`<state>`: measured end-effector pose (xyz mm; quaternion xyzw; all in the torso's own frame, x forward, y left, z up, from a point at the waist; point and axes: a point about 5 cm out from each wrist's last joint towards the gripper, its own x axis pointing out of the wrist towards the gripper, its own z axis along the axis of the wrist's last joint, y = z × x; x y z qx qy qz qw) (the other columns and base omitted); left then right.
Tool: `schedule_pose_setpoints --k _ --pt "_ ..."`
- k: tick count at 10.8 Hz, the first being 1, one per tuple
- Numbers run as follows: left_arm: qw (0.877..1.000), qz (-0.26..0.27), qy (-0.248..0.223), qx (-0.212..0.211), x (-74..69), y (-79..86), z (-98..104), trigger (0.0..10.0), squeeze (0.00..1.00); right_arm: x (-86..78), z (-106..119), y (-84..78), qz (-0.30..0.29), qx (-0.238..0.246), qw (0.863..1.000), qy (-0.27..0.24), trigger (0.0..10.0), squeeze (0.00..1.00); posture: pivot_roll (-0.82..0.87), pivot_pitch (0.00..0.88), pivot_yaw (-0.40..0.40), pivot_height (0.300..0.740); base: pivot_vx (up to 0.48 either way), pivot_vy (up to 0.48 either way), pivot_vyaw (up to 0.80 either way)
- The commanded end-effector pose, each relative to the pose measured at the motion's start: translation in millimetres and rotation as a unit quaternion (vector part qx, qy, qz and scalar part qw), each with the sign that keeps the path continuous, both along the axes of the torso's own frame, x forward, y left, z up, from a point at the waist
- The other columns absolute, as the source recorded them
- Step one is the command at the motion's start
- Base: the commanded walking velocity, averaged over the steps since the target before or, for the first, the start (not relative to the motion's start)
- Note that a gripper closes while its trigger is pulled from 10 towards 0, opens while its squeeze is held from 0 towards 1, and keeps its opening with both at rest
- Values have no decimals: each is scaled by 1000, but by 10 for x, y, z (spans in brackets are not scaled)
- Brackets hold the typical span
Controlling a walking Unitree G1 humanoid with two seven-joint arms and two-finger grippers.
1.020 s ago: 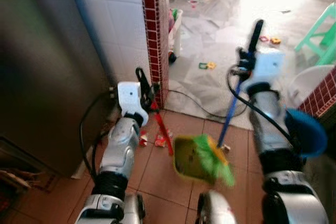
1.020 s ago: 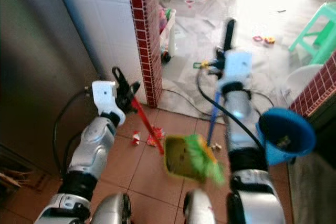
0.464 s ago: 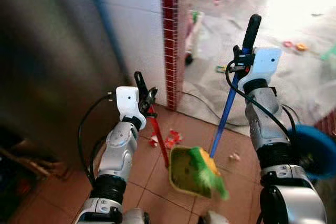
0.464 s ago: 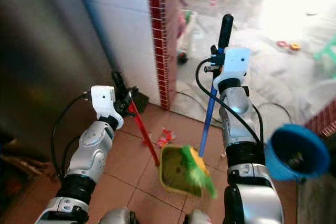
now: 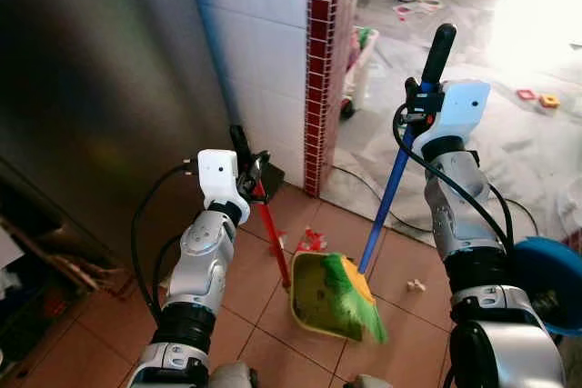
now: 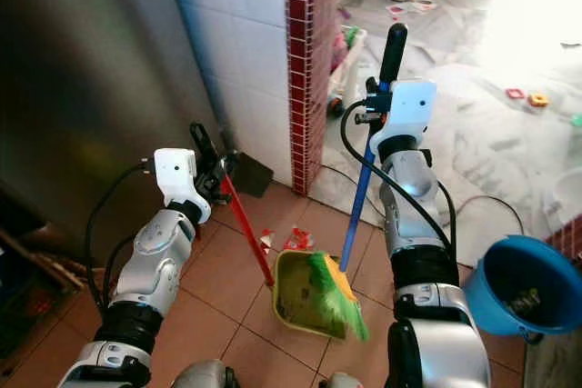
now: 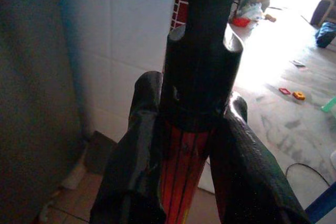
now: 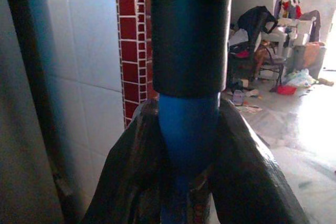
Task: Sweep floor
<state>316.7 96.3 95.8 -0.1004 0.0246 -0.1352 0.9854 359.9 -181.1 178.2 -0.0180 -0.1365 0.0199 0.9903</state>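
My left gripper (image 5: 247,166) is shut on the red handle (image 5: 274,241) of a yellow-green dustpan (image 5: 314,295) that rests on the brown floor tiles before my feet. The left wrist view has its black fingers (image 7: 137,157) clamped around the red handle (image 7: 184,174). My right gripper (image 5: 415,107) is shut on the blue broom handle (image 5: 382,215), just below its black grip (image 5: 437,50). The green and orange bristles (image 5: 352,295) lie across the dustpan. Red and white scraps (image 5: 310,241) lie by the pan's far edge, and a small white bit (image 5: 416,285) lies to its right.
A steel fridge (image 5: 91,88) stands on my left, beside a white tiled wall with a red-tile pillar (image 5: 324,61). A black cable (image 5: 364,194) runs over the floor past the pillar. A blue bucket (image 6: 523,284) sits low on the right. Toys (image 5: 536,97) and clutter litter the bright grey floor beyond.
The whole picture has shifted to the right, so the camera has turned left. Both grippers keep their holds, and the broom and dustpan stay together before my feet.
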Motion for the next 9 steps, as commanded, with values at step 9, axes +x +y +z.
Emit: schedule_pose_setpoints --k 9 --pt "998 50 -15 -29 -46 151 129 10000 0 -69 105 410 44 8 999 -18 10000 0 -74 27 18 740 0 0 -74"
